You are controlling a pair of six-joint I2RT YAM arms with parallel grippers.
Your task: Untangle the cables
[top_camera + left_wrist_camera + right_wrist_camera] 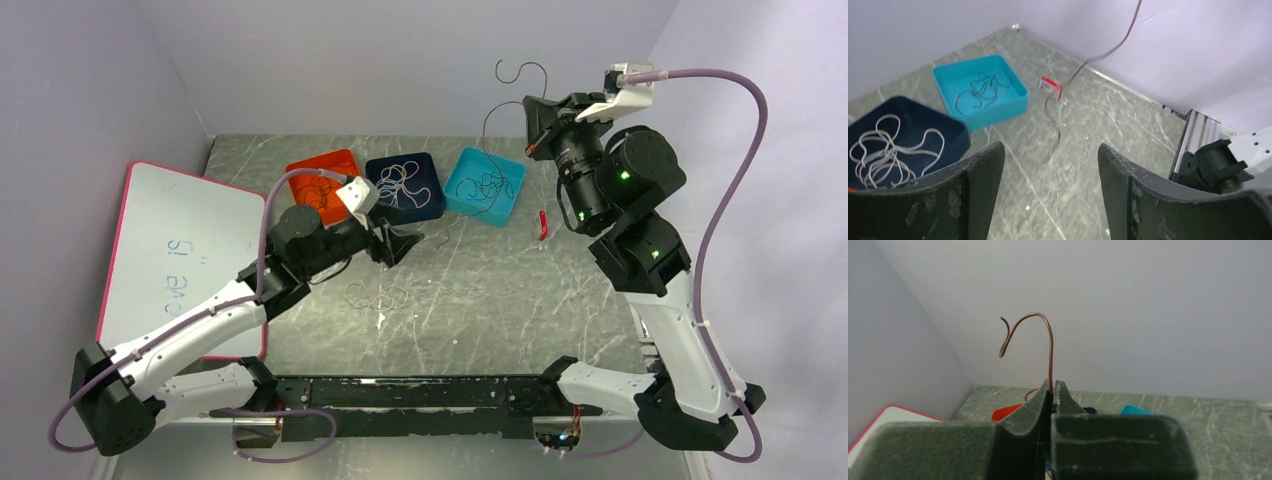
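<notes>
My right gripper (pixel 528 108) (pixel 1053 386) is up high near the back wall, clamped tight on the brown cable (pixel 484 132) (pixel 1083 63) (pixel 1051 355). A short hooked end sticks up above my fingertips. The rest drops toward the table (pixel 500 290) (pixel 1088 125), crossing the teal tray (pixel 468 158) (pixel 980 117) in the top view.

From my left wrist cam, the cable comes down from top right and passes just beside a small red tag (pixel 543 223) (pixel 1051 87). Its lower stretch trails onto the tabletop ahead of me. Can't tell exactly where the end stops.

My left gripper (pixel 405 245) (pixel 1050 147) is well above the table in front of the dark blue tray (pixel 400 160) (pixel 960 140). Its fingers are spread wide w/ nothing btwn them, so it's let go and holds nothing.

Other cables are sorted into trays at the back:
- White cables (pixel 400 180) (pixel 883 150) are looped in the dark blue tray.
- Black cables (pixel 490 185) (pixel 980 90) lie in the teal one.
- Dark cables (pixel 320 190) sit in the orange tray (pixel 320 157). Their colour is hard to tell from above.

A few thin loops (pixel 380 297) lie loose on the table, just on the near side of my L gripper. A whiteboard (pixel 180 250) lies flat at far L, partly under my L arm.
</notes>
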